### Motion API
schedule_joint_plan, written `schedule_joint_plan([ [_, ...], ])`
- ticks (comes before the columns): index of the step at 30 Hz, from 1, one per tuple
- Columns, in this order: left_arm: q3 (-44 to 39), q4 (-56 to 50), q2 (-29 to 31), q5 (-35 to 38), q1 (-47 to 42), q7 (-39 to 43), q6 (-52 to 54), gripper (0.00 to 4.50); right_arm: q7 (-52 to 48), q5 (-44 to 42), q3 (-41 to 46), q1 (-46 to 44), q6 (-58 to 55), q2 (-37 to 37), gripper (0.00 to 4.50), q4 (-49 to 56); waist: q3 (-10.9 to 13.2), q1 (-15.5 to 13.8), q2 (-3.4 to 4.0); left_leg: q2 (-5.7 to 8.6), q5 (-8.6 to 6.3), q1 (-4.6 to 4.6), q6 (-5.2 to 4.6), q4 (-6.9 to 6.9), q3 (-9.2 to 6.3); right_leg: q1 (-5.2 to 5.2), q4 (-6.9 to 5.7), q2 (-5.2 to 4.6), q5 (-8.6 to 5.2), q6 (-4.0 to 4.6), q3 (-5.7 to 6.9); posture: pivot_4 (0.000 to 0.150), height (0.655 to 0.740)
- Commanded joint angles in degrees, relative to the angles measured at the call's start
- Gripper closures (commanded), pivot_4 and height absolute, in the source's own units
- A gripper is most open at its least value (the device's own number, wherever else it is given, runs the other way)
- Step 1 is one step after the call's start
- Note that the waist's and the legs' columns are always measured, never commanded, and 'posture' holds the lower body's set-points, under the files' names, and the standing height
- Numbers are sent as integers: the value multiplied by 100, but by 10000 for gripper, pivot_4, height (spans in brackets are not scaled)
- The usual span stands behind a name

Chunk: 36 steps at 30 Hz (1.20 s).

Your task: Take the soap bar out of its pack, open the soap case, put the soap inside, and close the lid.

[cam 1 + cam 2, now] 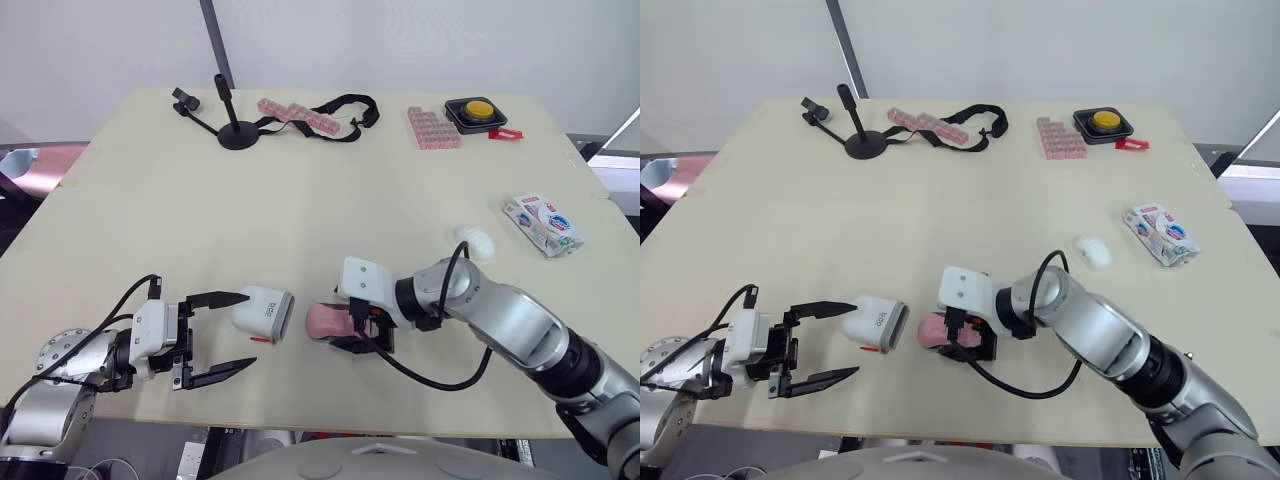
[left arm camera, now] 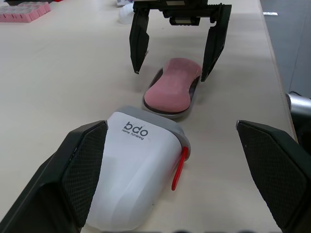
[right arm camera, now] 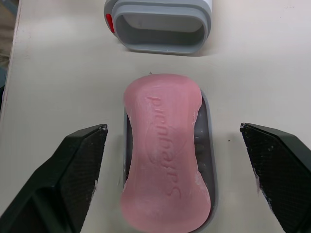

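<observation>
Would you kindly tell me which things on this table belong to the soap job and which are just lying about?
Job: pink soap bar, grey case tray under it, white case lid, soap pack.
Lying about: black stand, pink pill boxes, black strap, yellow button, small white lump.

Head stereo pair looks forward and down over the whole surface. Wrist cams sit close in, facing each other; both catch the soap and white case.
</observation>
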State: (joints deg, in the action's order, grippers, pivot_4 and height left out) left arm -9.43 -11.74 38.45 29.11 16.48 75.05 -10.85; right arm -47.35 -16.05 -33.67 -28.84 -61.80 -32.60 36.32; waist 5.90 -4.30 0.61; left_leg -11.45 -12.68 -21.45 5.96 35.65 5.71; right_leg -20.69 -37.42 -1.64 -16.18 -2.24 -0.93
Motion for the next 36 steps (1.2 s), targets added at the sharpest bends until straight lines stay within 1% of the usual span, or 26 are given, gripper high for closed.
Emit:
schedule_joint_plan([
  [1, -3, 29, -22, 9, -28, -4, -129, 0, -34, -241, 491, -44, 94, -65, 347, 130, 0, -1, 0, 0, 0, 0, 0, 0, 0, 0, 0, 0, 0, 0, 0, 1500, 7400],
  [5, 16, 63, -27, -6, -79, 1, -139, 0, -223, -772, 1414, 92, 434, 32, 347, -8, -1, -6, -1, 0, 0, 0, 0, 0, 0, 0, -1, 0, 0, 0, -1, 1500, 7400],
  [7, 22, 99, -9, -1, -149, 9, -125, 0, -557, -911, 1836, 348, 1129, -118, 347, -165, -4, -26, -7, 0, 0, -1, 0, 0, 0, 0, -1, -1, 0, 0, -1, 1500, 7400],
  [9, 22, 192, 40, -25, -260, 80, -181, 0, -1125, -1090, 2380, 850, 2193, -218, 347, -461, -7, -38, -12, 1, -1, -4, -1, 0, 0, 2, 4, -5, 0, 0, 2, 1500, 7400],
  [10, 24, 248, 70, -35, -313, 125, -202, 0, -1403, -1274, 2654, 1108, 2547, -230, 347, -600, -11, -44, -18, 3, -1, -5, -2, 1, 0, 3, 5, -7, 0, 0, 2, 1500, 7400],
  [13, 59, 391, 181, -87, -457, 279, -268, 0, -2006, -1617, 3229, 1742, 3453, -182, 347, -974, -11, -9, -18, 3, -3, -7, -5, 1, 1, 3, 8, -8, 0, 0, 3, 1500, 7400],
  [15, 71, 446, 301, -30, -598, 314, -56, 0, -2591, -1847, 3585, 2170, 4109, -205, 347, -1245, -11, 12, -18, 0, -2, -6, -6, 1, 0, 2, 6, -6, -1, 2, 5, 1500, 7400],
  [17, 94, 484, 454, 27, -740, 424, 106, 0, -2991, -1897, 3855, 2478, 4549, -295, 347, -1570, -12, 12, -19, 0, -2, -5, -6, 1, 0, 2, 5, -6, -1, 2, 2, 1500, 7400],
  [20, 158, 518, 714, 79, -899, 740, 257, 0, -3302, -1918, 4140, 2712, 5039, -367, 347, -2047, -12, 10, -19, 2, -6, -7, -19, 4, 0, 3, 4, -9, -1, 3, 6, 1500, 7400],
  [21, 193, 570, 834, 59, -980, 888, 291, 0, -3433, -1924, 4255, 2788, 5214, -410, 347, -2255, -12, 11, -19, 2, -16, -6, -36, 6, 0, 3, 4, -9, -1, 3, 5, 1500, 7400],
  [23, 232, 773, 1015, -18, -1198, 1150, 256, 0, -3716, -1892, 4417, 2913, 5525, -545, 347, -2600, -13, 0, -18, 1, -17, -6, -41, 7, 0, 3, 2, -8, -2, 5, 7, 1500, 7400],
  [26, 316, 1047, 1145, -74, -1566, 1332, 329, 0, -3930, -1902, 4566, 3031, 5753, -678, 347, -2862, -13, -19, -18, 2, -18, -7, -46, 9, 0, 2, 0, -9, -5, 9, 9, 1500, 7400],
  [32, 590, 1122, 1179, -192, -2027, 1415, 429, 0, -3999, -1800, 4542, 3247, 6113, -716, 347, -2844, -13, -8, -18, 1, -19, -9, -52, 15, 0, 1, -5, -10, -8, 15, 10, 1500, 7400],
  [36, 827, 1342, 1218, -505, -2321, 1556, 140, 0, -3927, -1824, 4478, 3329, 6151, -712, 347, -2664, -13, -24, -18, 0, -19, -12, -54, 16, -1, 0, -5, -11, -9, 17, 13, 1500, 7400],
])
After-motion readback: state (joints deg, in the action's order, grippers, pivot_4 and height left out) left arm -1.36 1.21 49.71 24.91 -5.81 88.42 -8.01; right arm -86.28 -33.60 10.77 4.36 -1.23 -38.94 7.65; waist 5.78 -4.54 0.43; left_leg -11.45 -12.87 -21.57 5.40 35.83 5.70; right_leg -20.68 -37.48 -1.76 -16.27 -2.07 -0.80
